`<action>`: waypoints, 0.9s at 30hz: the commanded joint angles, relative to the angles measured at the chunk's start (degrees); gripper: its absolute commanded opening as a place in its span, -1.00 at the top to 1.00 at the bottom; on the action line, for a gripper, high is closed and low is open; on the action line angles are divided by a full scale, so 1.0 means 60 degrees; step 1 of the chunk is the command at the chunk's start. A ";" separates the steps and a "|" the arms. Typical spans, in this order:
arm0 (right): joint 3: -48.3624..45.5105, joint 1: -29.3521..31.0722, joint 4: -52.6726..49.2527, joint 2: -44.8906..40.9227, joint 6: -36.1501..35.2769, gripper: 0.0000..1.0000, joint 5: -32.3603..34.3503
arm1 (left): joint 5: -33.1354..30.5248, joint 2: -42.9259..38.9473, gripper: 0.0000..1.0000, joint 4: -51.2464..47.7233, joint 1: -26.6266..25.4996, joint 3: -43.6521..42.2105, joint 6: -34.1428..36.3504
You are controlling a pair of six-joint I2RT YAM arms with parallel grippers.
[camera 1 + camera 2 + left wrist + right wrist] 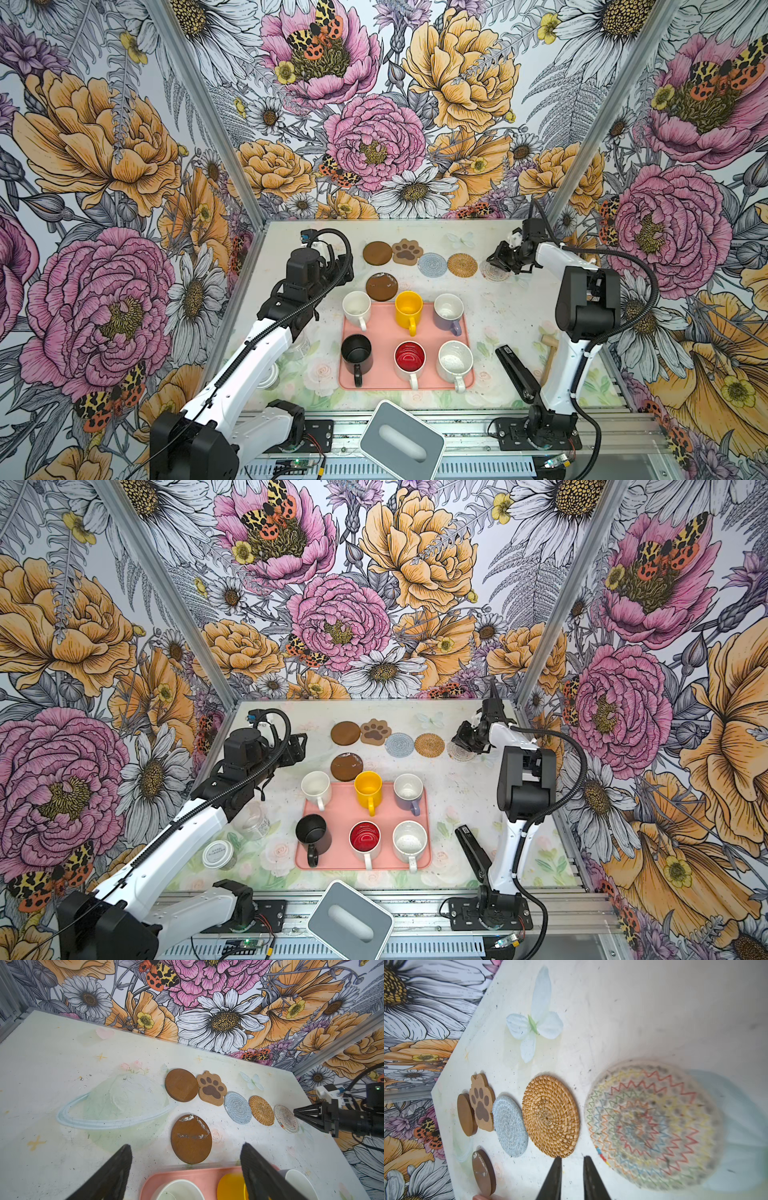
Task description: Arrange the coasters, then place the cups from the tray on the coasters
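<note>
Six cups [449,309] stand on the tray [386,376]; five coasters [432,264] line the back of the desk [519,316].

My left fingers [118,1167] are spread wide and empty above the desk. Beyond them lies the sixth coaster, a scuffed disc [381,286], just behind the tray and close to the cream cup [356,307]. My right fingers [554,1178] are drawn nearly together, with a thin slit and nothing between them. They sit at the zigzag coaster [492,272] on the row's right end, and I cannot tell whether they touch it. From the left, the row runs brown disc [377,252], paw [407,251], grey [432,266], rattan [462,264], then zigzag. All cups are upright: cream, yellow [409,307] and lavender [448,311] behind, with black [356,351], red-lined [409,357] and speckled [455,359] in front.
</note>
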 commanded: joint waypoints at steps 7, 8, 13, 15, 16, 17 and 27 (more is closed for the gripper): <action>0.0204 -0.0013 -0.1471 -0.0164 -0.1255 0.47 0.2885 | -0.0015 -0.0087 -0.67 0.0072 0.0058 0.0156 0.0097; 0.0281 0.0006 -0.1498 -0.0045 -0.1301 0.47 0.3057 | -0.0016 -0.0091 -0.67 0.0069 0.0059 0.0157 0.0076; 0.0797 0.0013 -0.1772 0.0647 -0.1393 0.48 0.3390 | 0.0027 -0.0111 -0.67 0.0095 0.0050 0.0159 0.0023; 0.0858 0.0041 -0.1784 0.0780 -0.1404 0.48 0.3469 | 0.0007 -0.0155 -0.67 0.0099 0.0052 0.0154 0.0024; 0.0858 0.0064 -0.1784 0.0822 -0.1404 0.48 0.3518 | -0.0008 -0.0179 -0.67 0.0099 0.0059 0.0151 0.0024; 0.0868 0.0092 -0.1798 0.0855 -0.1432 0.49 0.3575 | -0.0012 -0.0202 -0.67 0.0099 0.0047 0.0144 0.0022; 0.1140 0.0459 -0.1933 0.1289 -0.1536 0.49 0.3760 | -0.0038 -0.0254 -0.68 0.0052 0.0047 0.0119 0.0038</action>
